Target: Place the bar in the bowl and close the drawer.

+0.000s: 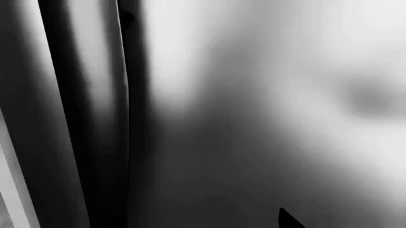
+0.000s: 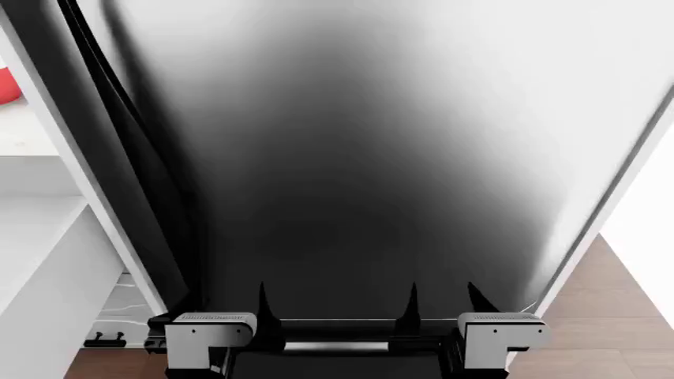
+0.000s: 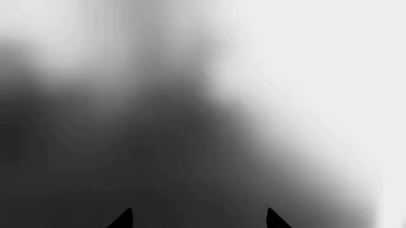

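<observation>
- Filling the head view, a big steel panel [image 2: 400, 158] stands just beyond both arms.
- Right end effector [image 3: 199, 219]: fingertips apart, empty.
- Left end effector: state unclear.

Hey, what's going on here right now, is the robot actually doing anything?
Nothing is being handled. The robot faces a large brushed-steel panel that fills all three views. Both arms sit low in front of it, and the right gripper shows two spread fingertips with nothing between them. Only one fingertip of the left gripper shows. A sliver of something red sits on the white counter to the left. No bar or drawer is visible.
</observation>
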